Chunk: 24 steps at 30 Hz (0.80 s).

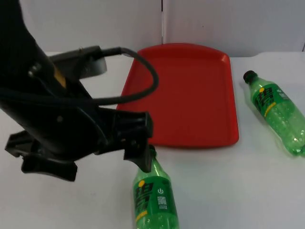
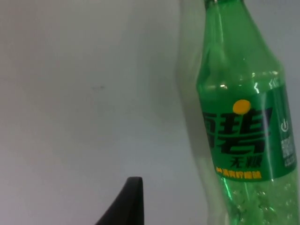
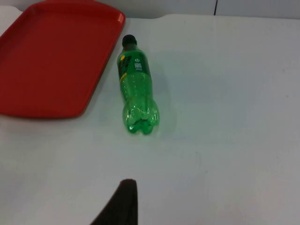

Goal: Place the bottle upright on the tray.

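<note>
A green bottle (image 1: pixel 155 198) with a green label lies on the table in front of the red tray (image 1: pixel 190 90), neck toward the tray. My left gripper (image 1: pixel 141 145) hovers open to the left of its neck. In the left wrist view that bottle (image 2: pixel 243 126) lies beside the gripper, not between the jaws. A second green bottle (image 1: pixel 279 112) with a black cap lies right of the tray; the right wrist view shows this bottle (image 3: pixel 136 91) next to the tray (image 3: pixel 51 56). My right gripper (image 3: pixel 124 206) waits above the table, short of that bottle's base.
The tray holds nothing. The grey partition wall (image 1: pixel 228 21) stands right behind it. White table (image 1: pixel 228 191) lies bare between the two bottles. My left arm (image 1: pixel 47 109) covers much of the table's left side.
</note>
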Each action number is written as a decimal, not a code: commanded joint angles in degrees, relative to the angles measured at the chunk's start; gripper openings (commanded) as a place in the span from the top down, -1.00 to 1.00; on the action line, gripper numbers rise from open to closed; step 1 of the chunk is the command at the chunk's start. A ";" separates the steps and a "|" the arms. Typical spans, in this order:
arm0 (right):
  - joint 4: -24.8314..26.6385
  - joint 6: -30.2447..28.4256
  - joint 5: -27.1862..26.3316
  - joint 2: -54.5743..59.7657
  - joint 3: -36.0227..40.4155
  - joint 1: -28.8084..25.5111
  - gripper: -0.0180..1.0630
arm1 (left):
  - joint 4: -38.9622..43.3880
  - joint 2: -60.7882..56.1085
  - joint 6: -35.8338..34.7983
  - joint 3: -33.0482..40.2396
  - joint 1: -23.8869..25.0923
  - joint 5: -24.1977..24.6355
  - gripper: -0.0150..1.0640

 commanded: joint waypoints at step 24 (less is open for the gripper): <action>0.02 -0.50 -0.04 -0.23 0.05 -0.23 -0.98 | 15.01 21.45 -20.38 -15.71 -8.95 0.86 -0.97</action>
